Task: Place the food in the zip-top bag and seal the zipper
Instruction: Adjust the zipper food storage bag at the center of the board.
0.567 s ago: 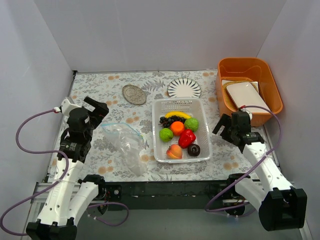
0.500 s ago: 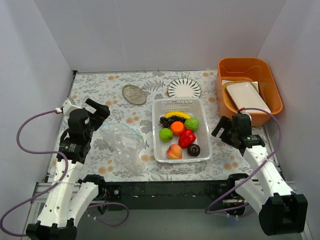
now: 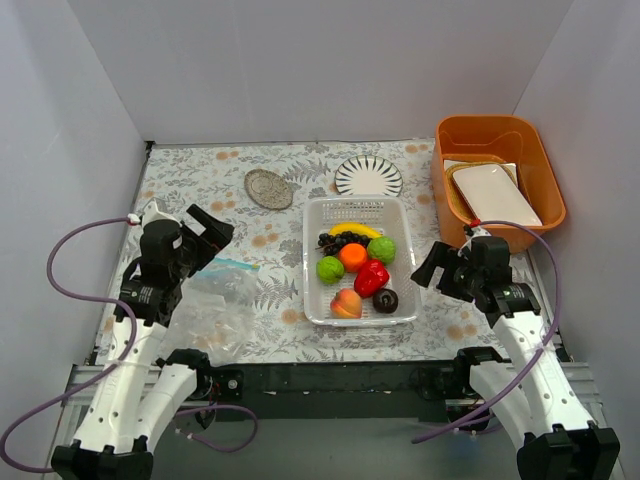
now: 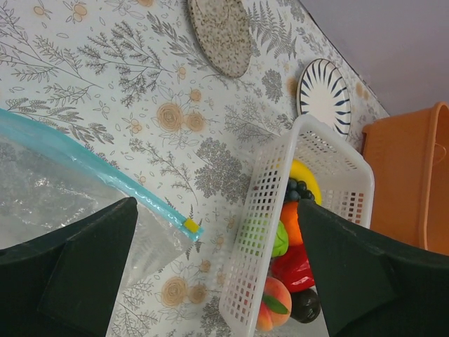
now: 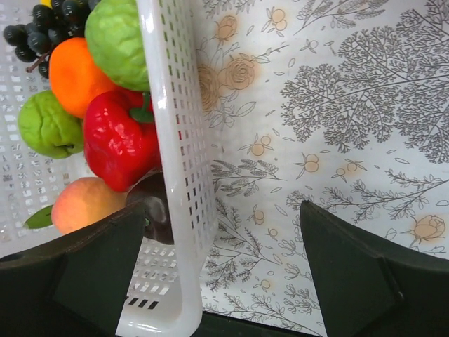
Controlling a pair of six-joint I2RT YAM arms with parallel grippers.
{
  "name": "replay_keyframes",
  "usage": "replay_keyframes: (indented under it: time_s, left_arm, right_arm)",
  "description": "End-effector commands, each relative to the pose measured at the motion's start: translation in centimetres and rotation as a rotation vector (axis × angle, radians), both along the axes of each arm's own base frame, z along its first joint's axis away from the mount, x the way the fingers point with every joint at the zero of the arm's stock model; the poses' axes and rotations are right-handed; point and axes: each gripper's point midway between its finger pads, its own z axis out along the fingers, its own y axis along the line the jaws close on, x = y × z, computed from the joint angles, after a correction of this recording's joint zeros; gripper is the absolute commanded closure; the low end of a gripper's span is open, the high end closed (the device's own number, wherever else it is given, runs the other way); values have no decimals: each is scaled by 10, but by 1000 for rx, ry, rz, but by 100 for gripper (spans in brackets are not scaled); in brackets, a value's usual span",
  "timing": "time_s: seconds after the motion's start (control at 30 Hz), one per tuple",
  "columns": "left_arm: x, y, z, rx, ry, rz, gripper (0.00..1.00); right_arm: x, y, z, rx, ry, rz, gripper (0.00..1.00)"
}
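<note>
The left gripper (image 3: 208, 238), fingers spread wide, hangs over the zip-top bag (image 3: 212, 308), which lies crumpled on the floral table (image 3: 200, 180) with its zipper (image 4: 105, 168) at the far edge. The food (image 3: 352, 257) is piled in the white basket (image 3: 311, 262) at center. The right gripper (image 3: 432, 268), likewise parted, hangs just beside the basket's right wall.

Counting here: eight toy fruits (image 3: 353, 257), two of them green balls (image 3: 331, 269), plus one white basket (image 3: 358, 203), one clear bag (image 3: 215, 310), two plates (image 3: 368, 176), one orange bin (image 3: 500, 130).
</note>
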Motion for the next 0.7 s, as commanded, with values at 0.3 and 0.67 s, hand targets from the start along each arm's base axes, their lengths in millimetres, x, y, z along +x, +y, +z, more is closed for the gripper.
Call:
replay_keyframes:
  time_s: [0.3, 0.67]
  left_arm:
    - [15, -21, -9, -11, 60, -112, 2]
    - [11, -31, -84, 11, 400, -179, 2]
  right_arm:
    - [9, 21, 46, 22, -140, 210, 2]
    - [23, 32, 73, 57, -146, 259, 2]
